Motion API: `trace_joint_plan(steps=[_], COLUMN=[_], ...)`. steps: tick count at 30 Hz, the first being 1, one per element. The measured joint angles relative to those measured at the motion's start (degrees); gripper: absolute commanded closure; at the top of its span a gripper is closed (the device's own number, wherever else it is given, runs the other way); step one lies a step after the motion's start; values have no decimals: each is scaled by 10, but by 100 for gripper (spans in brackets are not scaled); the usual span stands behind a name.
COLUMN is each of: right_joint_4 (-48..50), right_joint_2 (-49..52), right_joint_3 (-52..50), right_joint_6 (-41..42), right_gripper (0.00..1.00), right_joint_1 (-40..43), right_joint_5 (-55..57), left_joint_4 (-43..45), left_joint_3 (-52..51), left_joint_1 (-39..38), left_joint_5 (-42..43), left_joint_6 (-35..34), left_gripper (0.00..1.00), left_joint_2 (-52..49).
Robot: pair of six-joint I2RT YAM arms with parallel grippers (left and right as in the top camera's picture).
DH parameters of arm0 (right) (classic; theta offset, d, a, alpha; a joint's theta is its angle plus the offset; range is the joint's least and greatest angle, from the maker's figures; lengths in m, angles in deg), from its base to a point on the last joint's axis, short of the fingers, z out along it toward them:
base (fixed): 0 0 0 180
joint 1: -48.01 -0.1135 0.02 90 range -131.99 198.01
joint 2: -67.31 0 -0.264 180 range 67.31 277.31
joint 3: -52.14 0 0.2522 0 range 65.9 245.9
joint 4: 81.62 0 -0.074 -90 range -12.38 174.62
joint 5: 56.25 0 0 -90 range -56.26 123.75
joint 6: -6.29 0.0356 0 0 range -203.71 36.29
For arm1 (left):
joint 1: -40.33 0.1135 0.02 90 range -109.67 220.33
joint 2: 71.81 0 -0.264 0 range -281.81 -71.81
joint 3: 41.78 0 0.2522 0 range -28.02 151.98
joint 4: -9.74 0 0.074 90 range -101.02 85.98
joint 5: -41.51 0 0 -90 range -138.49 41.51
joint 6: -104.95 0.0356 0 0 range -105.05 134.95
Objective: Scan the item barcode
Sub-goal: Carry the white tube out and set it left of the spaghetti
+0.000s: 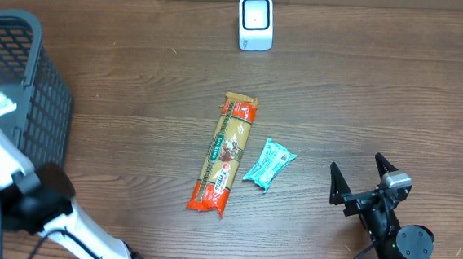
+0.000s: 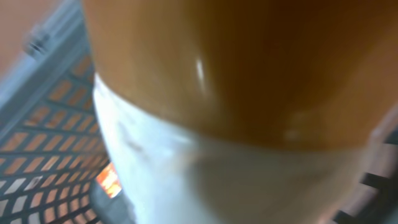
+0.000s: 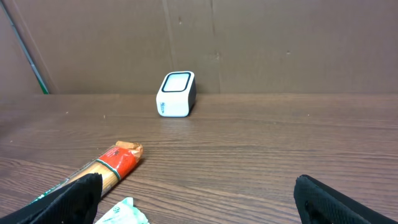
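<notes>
Over the mesh basket at 9 o'clock, the left claw, itself unseen, is clenched. A glossy, rounded orange-and-white item fills its camera, grip unclear. The barcode should squarely face the boxy white scanner at 12 o'clock. The right claw gapes, released.

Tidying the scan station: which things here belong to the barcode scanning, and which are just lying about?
Job: barcode scanner; orange-and-white item, blurred, close to the left wrist camera; black basket.
Lying about, likely: pasta packet; teal packet, both untouched.
</notes>
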Motion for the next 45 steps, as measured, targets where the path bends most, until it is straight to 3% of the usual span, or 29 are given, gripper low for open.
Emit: trace_joint_plan(steps=[8, 15, 21, 26, 31, 37, 45], right_joint_4=[0, 0, 0, 0, 0, 0, 0], right_joint_2=[0, 0, 0, 0, 0, 0, 0], right_joint_3=[0, 0, 0, 0, 0, 0, 0], right_joint_6=[0, 0, 0, 0, 0, 0, 0], right_gripper=[0, 0, 0, 0, 0, 0, 0], right_joint_1=[0, 0, 0, 0, 0, 0, 0], right_joint_5=[0, 0, 0, 0, 0, 0, 0], left_joint_4=[5, -128, -127, -122, -13, 194, 401], left_joint_3=[17, 30, -42, -166, -360, -625, -853], left_joint_1=[-12, -60, -165, -255, -356, -477, -506], left_joint_5=[165, 295, 319, 287, 234, 162, 106], left_joint_6=[-26, -3, 20, 23, 5, -32, -45], left_gripper=[96, 96, 96, 96, 96, 96, 96], left_joint_2=[196, 311, 336, 340, 352, 347, 328])
